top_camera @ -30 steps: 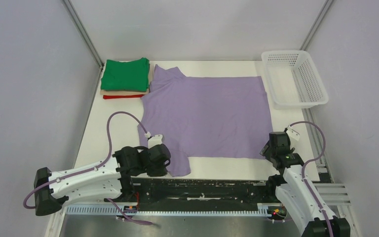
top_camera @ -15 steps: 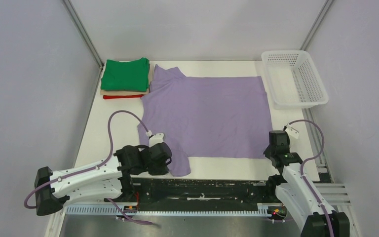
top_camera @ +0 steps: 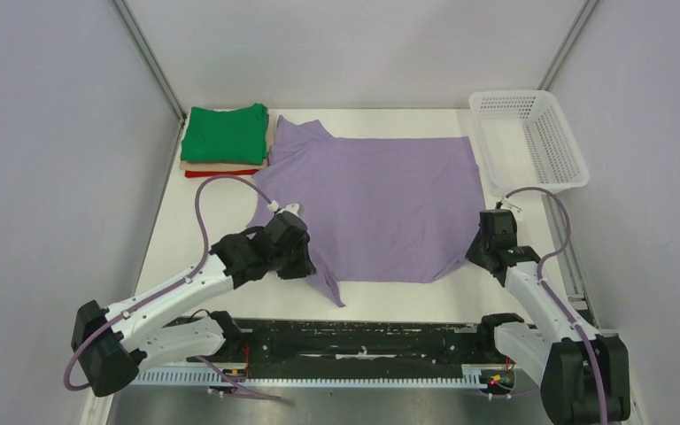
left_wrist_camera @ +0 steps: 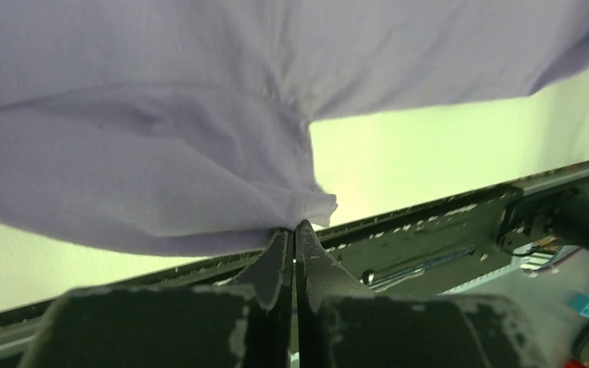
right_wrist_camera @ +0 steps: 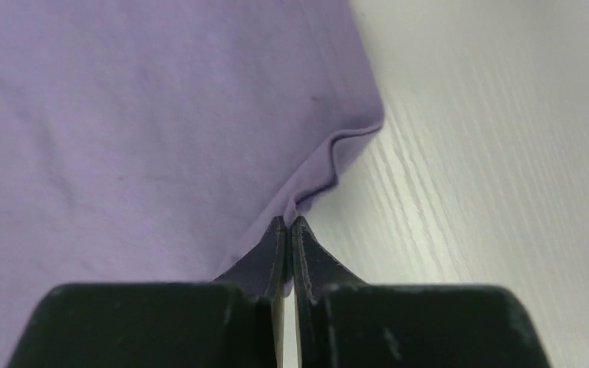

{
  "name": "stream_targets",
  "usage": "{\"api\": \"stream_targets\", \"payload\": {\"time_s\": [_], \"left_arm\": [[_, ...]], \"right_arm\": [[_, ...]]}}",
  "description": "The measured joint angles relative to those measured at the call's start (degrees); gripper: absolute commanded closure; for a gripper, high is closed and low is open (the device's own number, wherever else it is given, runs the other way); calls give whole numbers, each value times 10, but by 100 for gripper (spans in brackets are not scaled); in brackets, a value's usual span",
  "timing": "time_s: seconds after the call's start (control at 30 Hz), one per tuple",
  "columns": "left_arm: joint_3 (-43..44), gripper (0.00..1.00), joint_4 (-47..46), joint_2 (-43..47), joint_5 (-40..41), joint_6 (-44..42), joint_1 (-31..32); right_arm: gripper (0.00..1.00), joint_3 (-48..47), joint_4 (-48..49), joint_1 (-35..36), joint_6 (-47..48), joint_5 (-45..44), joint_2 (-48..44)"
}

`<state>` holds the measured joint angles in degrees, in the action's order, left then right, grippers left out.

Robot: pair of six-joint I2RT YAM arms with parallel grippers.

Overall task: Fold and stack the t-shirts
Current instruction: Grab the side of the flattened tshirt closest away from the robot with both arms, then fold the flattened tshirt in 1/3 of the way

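Note:
A lavender t-shirt point(top_camera: 381, 195) lies spread on the white table, and its near edge is lifted at both corners. My left gripper point(top_camera: 308, 266) is shut on the shirt's near left corner. In the left wrist view the lavender cloth point(left_wrist_camera: 153, 138) bunches at my left gripper's tips point(left_wrist_camera: 293, 228) and hangs above the table. My right gripper point(top_camera: 475, 257) is shut on the near right corner. In the right wrist view a fold of the shirt's hem point(right_wrist_camera: 330, 165) runs into my right gripper's closed tips point(right_wrist_camera: 287, 222). A folded stack sits at the far left: a green shirt point(top_camera: 226, 133) over tan point(top_camera: 197, 165) and red point(top_camera: 217, 173) ones.
A white mesh basket point(top_camera: 506, 96) stands at the far right corner, just beyond the shirt's far right edge. The black rail point(top_camera: 381, 336) of the arm bases runs along the near edge. Grey walls close in both sides.
The right gripper has shut on the shirt's near right corner and moved away from the base. The left arm has risen and carried its corner farther in, so the near hem has drawn in.

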<state>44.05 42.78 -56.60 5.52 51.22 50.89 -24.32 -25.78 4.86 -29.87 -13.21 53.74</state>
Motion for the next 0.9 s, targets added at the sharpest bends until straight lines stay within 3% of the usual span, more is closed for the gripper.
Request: {"api": "stream_targets", "payload": {"time_s": [0.47, 0.9], "left_arm": [[97, 98, -70, -91, -18, -122, -185], [123, 97, -129, -91, 35, -200, -248]], "right_arm": [[96, -138, 41, 0, 29, 14, 131], [95, -203, 55, 0, 47, -24, 179]]}}
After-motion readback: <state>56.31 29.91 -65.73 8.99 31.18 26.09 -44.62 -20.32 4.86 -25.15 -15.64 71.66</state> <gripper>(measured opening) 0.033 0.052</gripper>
